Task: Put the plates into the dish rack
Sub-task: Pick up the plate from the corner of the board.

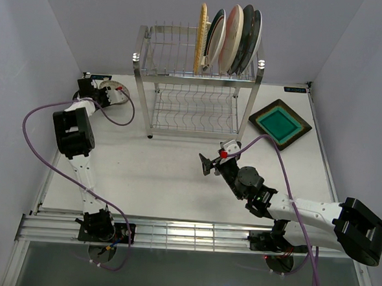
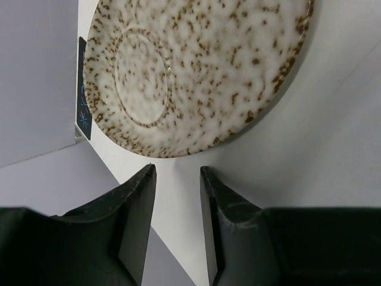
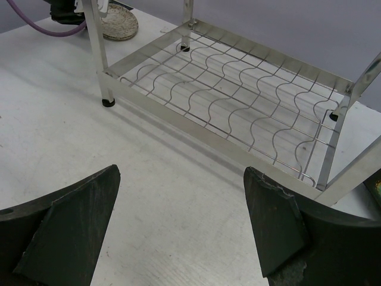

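Rack (image 1: 176,73) stands at the top centre of the overhead view, on the desk (image 1: 163,174). Its upper shelf holds five plates on edge, packed into the right half. From left to right they are the yellow plate (image 1: 201,37), green-rimmed plate (image 1: 215,37), pink plate (image 1: 231,38), dark plate (image 1: 245,36) and end plate (image 1: 256,33), leaning against one another. The lower shelf (image 3: 238,101), with wavy wires, fills the upper part of the right wrist view.

Two plates lie flat on the desk, outside the rack. The square plate (image 1: 280,124), brown with a teal centre, lies right of the rack, near the right edge of the desk. The speckled plate (image 2: 196,71) lies in the upper left of the overhead view, left of the rack.

The left tool (image 2: 177,170) sits just short of the speckled plate's near rim. Its fingers stand a narrow gap apart, with only desk showing between them, so it holds nothing.

The right tool (image 3: 180,173) hangs over the desk in front of the rack, at the centre of the overhead view. Its fingers are spread wide and grip nothing.
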Tool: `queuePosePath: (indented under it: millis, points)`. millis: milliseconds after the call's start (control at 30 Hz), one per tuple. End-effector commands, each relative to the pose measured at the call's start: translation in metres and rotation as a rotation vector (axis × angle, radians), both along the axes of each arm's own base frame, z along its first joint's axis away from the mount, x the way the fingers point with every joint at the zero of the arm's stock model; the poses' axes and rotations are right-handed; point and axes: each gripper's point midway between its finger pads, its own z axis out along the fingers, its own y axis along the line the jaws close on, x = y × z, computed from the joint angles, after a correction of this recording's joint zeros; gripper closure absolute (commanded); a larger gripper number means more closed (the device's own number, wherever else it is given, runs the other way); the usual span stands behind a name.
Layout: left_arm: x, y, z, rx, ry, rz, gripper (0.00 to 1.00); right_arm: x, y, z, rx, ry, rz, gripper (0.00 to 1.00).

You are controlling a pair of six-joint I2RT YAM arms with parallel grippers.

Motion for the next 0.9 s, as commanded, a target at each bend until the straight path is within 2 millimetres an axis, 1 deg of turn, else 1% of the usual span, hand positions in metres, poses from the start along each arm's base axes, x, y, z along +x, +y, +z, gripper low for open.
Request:
queuePosePath:
  millis: [0, 133, 200, 300, 333, 367, 400, 433, 467, 567, 633, 667, 733, 767, 833, 867]
  points:
    - [-0.052, -0.014, -0.063, -0.076, 0.263, -0.027, 0.52, 0.004, 0.000, 0.020, 0.054, -0.028, -0.014, 0.10]
    - [-0.052, -0.013, -0.066, -0.058, 0.267, -0.038, 0.59, 0.005, 0.000, 0.020, 0.051, -0.026, -0.017, 0.10]
    - [-0.051, -0.013, -0.065, -0.050, 0.258, -0.045, 0.60, 0.004, 0.001, 0.019, 0.051, -0.025, -0.014, 0.10]
    - [-0.048, -0.015, -0.055, -0.058, 0.230, -0.056, 0.60, 0.005, 0.001, 0.019, 0.051, -0.025, -0.014, 0.10]
    - [-0.049, -0.017, -0.053, -0.065, 0.226, -0.058, 0.59, 0.004, 0.001, 0.019, 0.050, -0.024, -0.012, 0.10]
    - [-0.048, -0.020, -0.045, -0.073, 0.211, -0.067, 0.57, 0.005, 0.001, 0.019, 0.051, -0.025, -0.014, 0.10]
    - [-0.048, -0.021, -0.041, -0.077, 0.204, -0.072, 0.56, 0.005, 0.001, 0.019, 0.050, -0.024, -0.014, 0.10]
    - [-0.050, -0.024, -0.040, -0.086, 0.205, -0.078, 0.53, 0.005, 0.001, 0.019, 0.051, -0.025, -0.015, 0.10]
    - [-0.049, -0.026, -0.031, -0.096, 0.188, -0.083, 0.49, 0.005, 0.001, 0.019, 0.051, -0.025, -0.012, 0.10]
    - [-0.047, -0.029, -0.018, -0.145, 0.167, -0.065, 0.43, 0.004, 0.001, 0.020, 0.055, -0.026, -0.011, 0.10]
    - [-0.046, -0.035, -0.008, -0.204, 0.161, -0.060, 0.42, 0.004, 0.000, 0.020, 0.056, -0.027, -0.012, 0.10]
    - [-0.042, -0.033, 0.002, -0.222, 0.144, -0.052, 0.42, 0.004, 0.000, 0.021, 0.057, -0.027, -0.011, 0.10]
    - [-0.042, -0.038, 0.010, -0.279, 0.145, -0.057, 0.41, 0.004, 0.000, 0.021, 0.059, -0.028, -0.011, 0.10]
    - [-0.039, -0.035, 0.016, -0.309, 0.137, -0.034, 0.41, 0.004, -0.001, 0.021, 0.060, -0.027, -0.011, 0.10]
    - [-0.035, -0.037, 0.024, -0.366, 0.126, -0.024, 0.41, 0.003, 0.000, 0.021, 0.061, -0.028, -0.006, 0.10]
    - [-0.034, -0.033, 0.026, -0.389, 0.121, -0.008, 0.41, 0.003, 0.000, 0.021, 0.063, -0.027, -0.006, 0.10]
